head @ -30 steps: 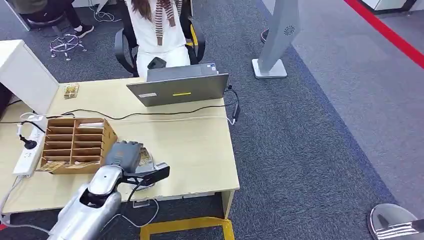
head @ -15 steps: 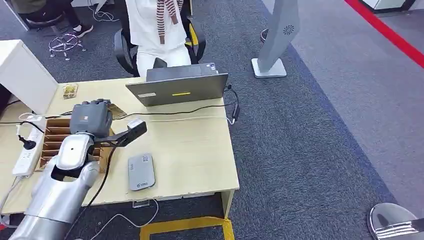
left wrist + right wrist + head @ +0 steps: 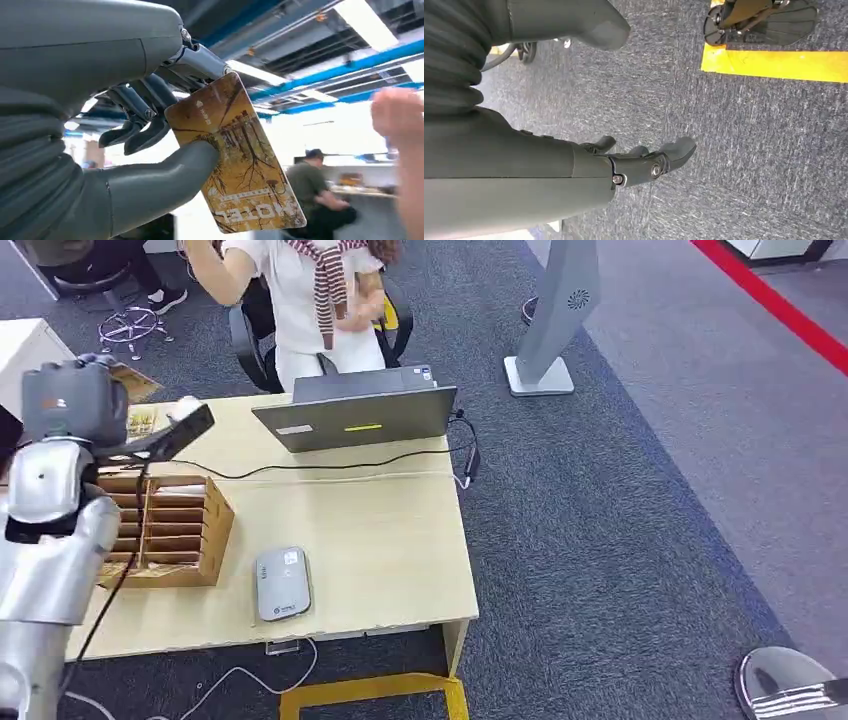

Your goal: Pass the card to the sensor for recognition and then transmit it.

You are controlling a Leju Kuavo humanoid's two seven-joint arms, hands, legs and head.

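The left hand is raised above the far left corner of the surface and pinches the card, a gold-brown hotel card, between the thumb and the fingers; a person's blurred hand is near it in the left wrist view. The sensor, a grey flat reader, lies on the surface just beside the wooden sorter box, well apart from the card. The right hand hangs over the grey carpet, fingers loosely spread and holding nothing.
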